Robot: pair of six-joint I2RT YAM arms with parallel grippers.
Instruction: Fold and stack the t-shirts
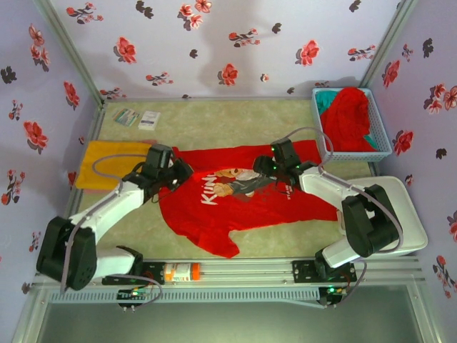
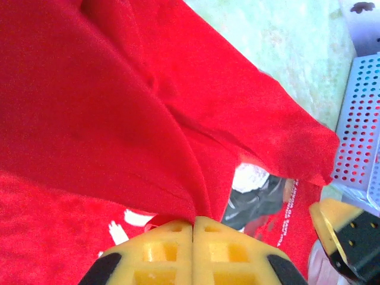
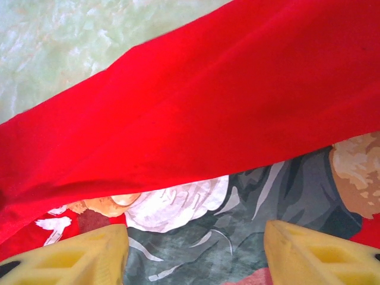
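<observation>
The red shirt (image 1: pixel 235 207) lies mid-frame on the bench (image 1: pixel 214 120). The left tool (image 2: pixel 193 223) is clenched on a raised fold of it that hides part of the print (image 3: pixel 255 196). The right tool (image 3: pixel 196 230) is released over the print, its fingers cut off at the bottom edge.

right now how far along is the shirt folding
Early. Done: an orange-yellow t-shirt lies flat at the left, apparently folded. In hand: the red printed t-shirt is spread in the middle, with the left claw shut on a fold of it and the right claw open above the print. Left: finishing this fold, plus the red t-shirt and teal t-shirt heaped in the blue basket; no stack yet.
</observation>
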